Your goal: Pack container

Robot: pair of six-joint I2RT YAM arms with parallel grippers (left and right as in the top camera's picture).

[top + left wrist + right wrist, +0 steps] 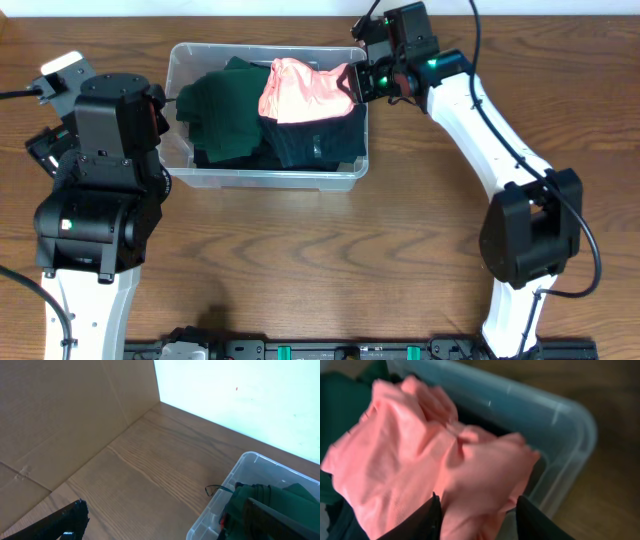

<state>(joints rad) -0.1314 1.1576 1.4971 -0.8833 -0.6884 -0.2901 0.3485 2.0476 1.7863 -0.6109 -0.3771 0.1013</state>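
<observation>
The clear plastic container (pixel 262 178) stands at the back middle of the table, holding a dark green garment (pixel 225 100), a black garment (pixel 320 140) and a pink cloth (pixel 300 90) on top. My right gripper (pixel 355 82) is at the container's right rim, partly open around the pink cloth (pixel 420 445), which bulges between its fingers (pixel 477 515). The rim (pixel 560 415) lies just behind it. My left gripper (pixel 160 525) is open and empty, beside the container's left end (pixel 225 495), above bare table. The green garment (pixel 280 500) shows inside.
A cardboard wall (pixel 60 420) stands along the table's left side and a white wall (pixel 240 395) at the back. The wooden table (pixel 330 260) stretches in front of the container. The left arm's body (pixel 100 200) stands close to the container's left end.
</observation>
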